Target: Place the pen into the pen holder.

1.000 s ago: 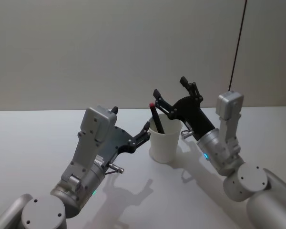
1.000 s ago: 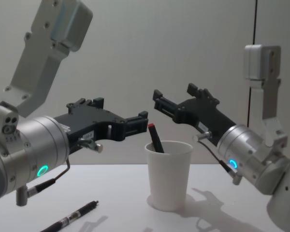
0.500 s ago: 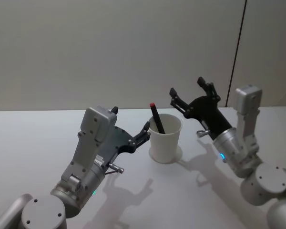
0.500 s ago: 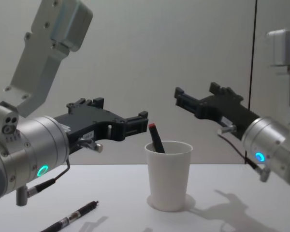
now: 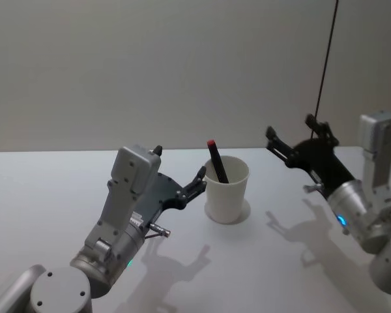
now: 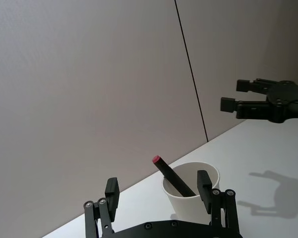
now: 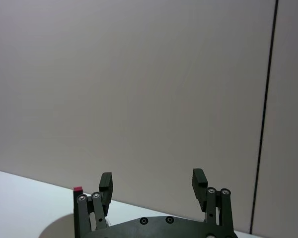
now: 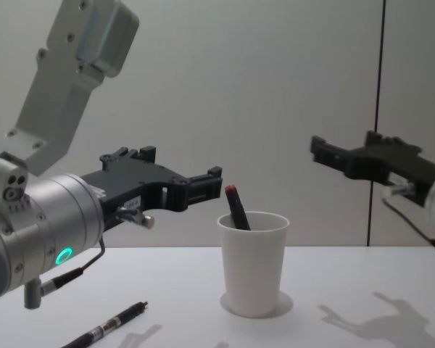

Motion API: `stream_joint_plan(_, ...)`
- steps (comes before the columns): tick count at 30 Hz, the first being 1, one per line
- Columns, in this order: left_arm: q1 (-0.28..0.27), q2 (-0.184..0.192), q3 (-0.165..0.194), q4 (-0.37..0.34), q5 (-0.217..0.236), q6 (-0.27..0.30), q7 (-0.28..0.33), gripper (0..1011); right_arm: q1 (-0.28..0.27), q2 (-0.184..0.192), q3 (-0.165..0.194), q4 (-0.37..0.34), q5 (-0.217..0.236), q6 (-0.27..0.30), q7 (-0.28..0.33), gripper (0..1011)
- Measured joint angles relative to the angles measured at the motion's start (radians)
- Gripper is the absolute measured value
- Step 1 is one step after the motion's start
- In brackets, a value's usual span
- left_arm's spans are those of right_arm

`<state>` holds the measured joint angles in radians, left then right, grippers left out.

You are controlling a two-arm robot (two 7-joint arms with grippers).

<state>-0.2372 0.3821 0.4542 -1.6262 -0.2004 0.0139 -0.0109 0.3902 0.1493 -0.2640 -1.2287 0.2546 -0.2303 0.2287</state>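
Plain grey wall (image 5: 117, 65), dark vertical seam (image 5: 326, 59), white table (image 5: 39, 195) below

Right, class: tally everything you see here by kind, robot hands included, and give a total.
Paper cup: 1
Pens: 2, the red-tipped pen standing in the cup, the black pen lying on the table
Robot hands: 2, the left hand and right hand, both open
Total: 5

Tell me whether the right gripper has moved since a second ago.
Yes. The right gripper has drawn back to the robot's right, away from the pen holder, jaws open.
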Motion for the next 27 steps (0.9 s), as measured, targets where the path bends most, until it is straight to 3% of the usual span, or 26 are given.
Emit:
stream_joint_plan(12, 0.000, 0.000, 0.000, 0.000, 0.000, 0.000, 0.000, 1003, -0.116, 0.078, 0.041, -0.184, 0.030, 0.161, -0.045, 1002)
stream_joint_plan(27, 0.000, 0.000, 0.000, 0.000, 0.000, 0.000, 0.000, 1003, -0.219, 0.143, 0.076, -0.308, 0.056, 0.257, -0.086, 1002)
